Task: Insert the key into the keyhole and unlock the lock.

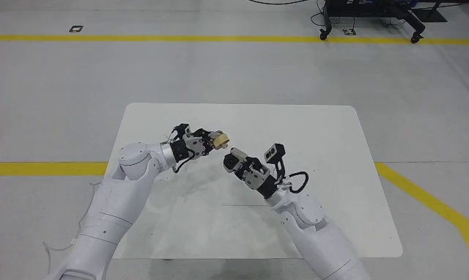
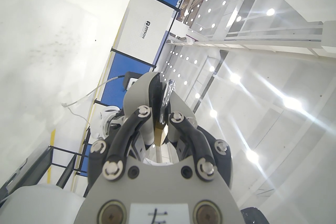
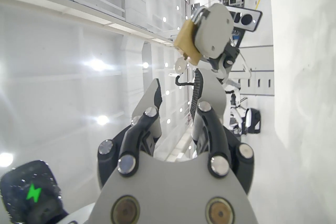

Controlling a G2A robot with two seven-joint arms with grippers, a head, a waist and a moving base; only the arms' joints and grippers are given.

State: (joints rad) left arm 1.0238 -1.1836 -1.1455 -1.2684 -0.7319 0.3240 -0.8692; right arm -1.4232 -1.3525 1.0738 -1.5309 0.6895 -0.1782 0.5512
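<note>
left gripper [image 2: 164, 93] pinches lock [image 3: 187, 38] | key [image 3: 180, 65] juts toward parted right gripper [image 3: 178, 82]

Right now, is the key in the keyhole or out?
In: the key sticks out of the base of the lock, which the left hand holds.

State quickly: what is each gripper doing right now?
Left gripper: shut on the padlock.
Right gripper: open, holding nothing.
</note>
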